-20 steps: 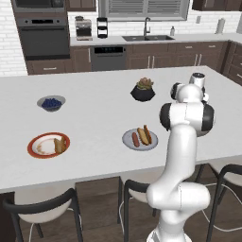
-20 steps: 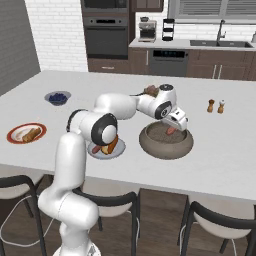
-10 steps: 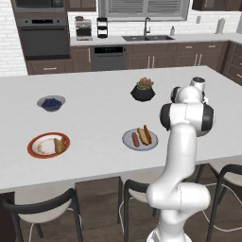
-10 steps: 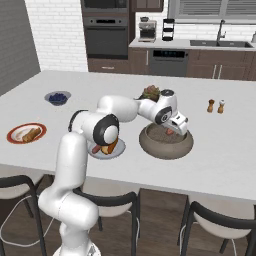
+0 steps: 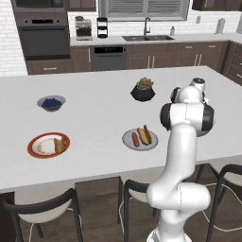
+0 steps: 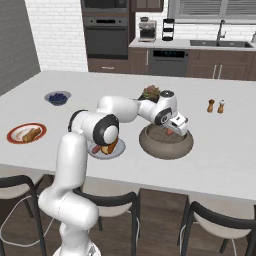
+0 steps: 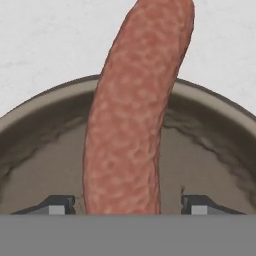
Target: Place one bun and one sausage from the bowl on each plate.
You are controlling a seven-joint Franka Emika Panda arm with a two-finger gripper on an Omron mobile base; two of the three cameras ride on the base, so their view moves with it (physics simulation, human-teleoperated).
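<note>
Red-rimmed plate [image 5: 47, 144]: round, flat, white centre, left on the table [image 5: 94, 118]; tan bun lies on it
Grey plate [image 5: 140, 140]: plain, round; bun beside sausage
Bowl [image 6: 166, 141]: wide, shallow, dull brown-grey
Sausage [image 7: 134, 110]: mottled reddish cylinder, rounded end, lying in bowl
Tool [image 7: 127, 205]: lowered into bowl, tips parted either side of sausage, narrower than before; grip uncertain

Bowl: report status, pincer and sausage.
Pincer down in the bowl, fingertips either side of a sausage, not clamped. Grey plate has bun and sausage; red-rimmed plate lacks one. Nothing in the way.
</note>
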